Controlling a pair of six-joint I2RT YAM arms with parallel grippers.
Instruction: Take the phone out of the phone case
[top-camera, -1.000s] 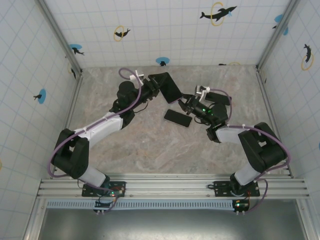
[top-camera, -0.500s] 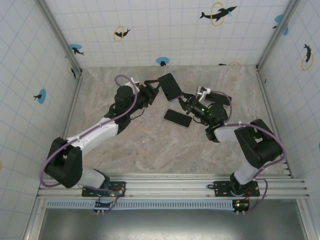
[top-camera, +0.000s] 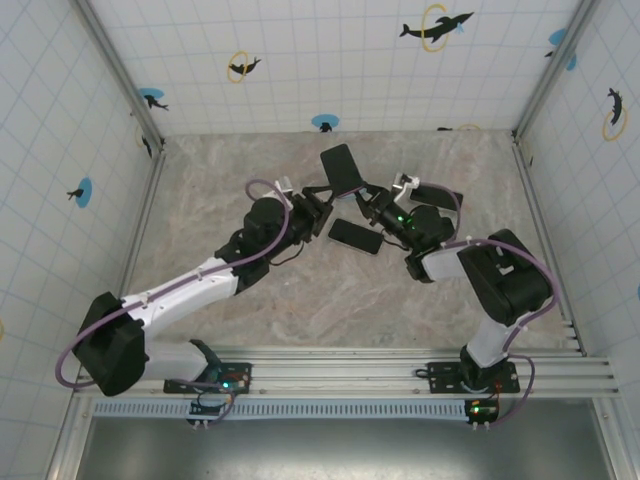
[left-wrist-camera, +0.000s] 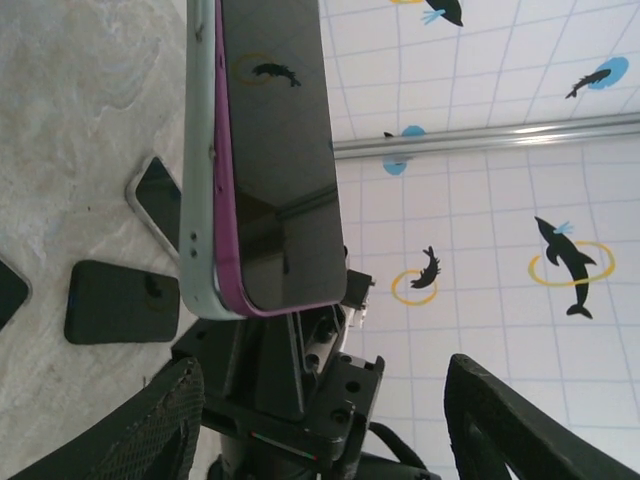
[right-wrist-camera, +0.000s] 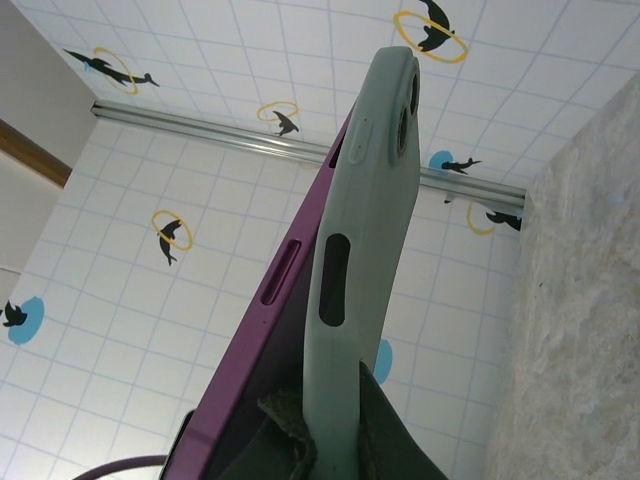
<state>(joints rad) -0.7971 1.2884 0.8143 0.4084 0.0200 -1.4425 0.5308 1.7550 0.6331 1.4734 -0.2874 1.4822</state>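
Note:
A purple-edged phone (top-camera: 340, 166) with a dark screen (left-wrist-camera: 280, 160) sits in a pale grey-green case (right-wrist-camera: 352, 290). It stands on end above the table. My right gripper (top-camera: 371, 201) is shut on the case's lower end, its fingers (right-wrist-camera: 405, 440) pinching the case wall. In the right wrist view the phone's purple side (right-wrist-camera: 268, 300) stands a little off the case. My left gripper (top-camera: 318, 214) is open just in front of the phone. Its fingers (left-wrist-camera: 150, 430) are spread wide and touch nothing.
A black phone (top-camera: 355, 236) lies flat on the marbled table (top-camera: 220, 190) between the two grippers. Another dark phone (top-camera: 440, 194) lies behind the right wrist. The left wrist view shows a silver-rimmed phone (left-wrist-camera: 160, 200) and a dark one (left-wrist-camera: 120, 302) on the table.
My left gripper has come off the phone and drawn back toward the near side, now open. The phone stays up in the right gripper, shifted slightly toward the back.

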